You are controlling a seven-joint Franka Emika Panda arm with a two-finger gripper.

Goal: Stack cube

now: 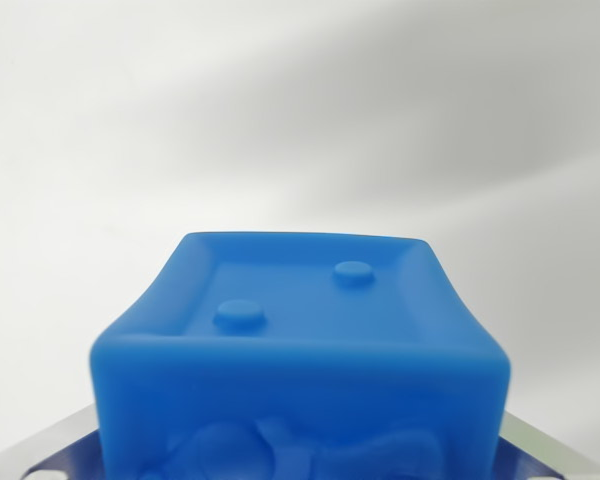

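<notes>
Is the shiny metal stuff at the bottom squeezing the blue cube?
Cannot tell. In the wrist view the blue cube fills the bottom, with shiny metal showing at both lower corners, but the cube's own body hides where they would meet.

A plain white surface (300,110) fills the whole wrist view from nine o'clock round through twelve to three o'clock, with no seam, edge, wall or window to be made out anywhere. It is out of focus, so its texture cannot be told. The light is soft and even. A broad, pale grey shadow (400,130) runs as a slanting band from about two o'clock down toward the centre, its borders blurred and fading gently into the white. The brightest part lies at ten to eleven o'clock, where the white is nearly clean. Toward four o'clock the tone is a slightly warmer off-white.
</notes>
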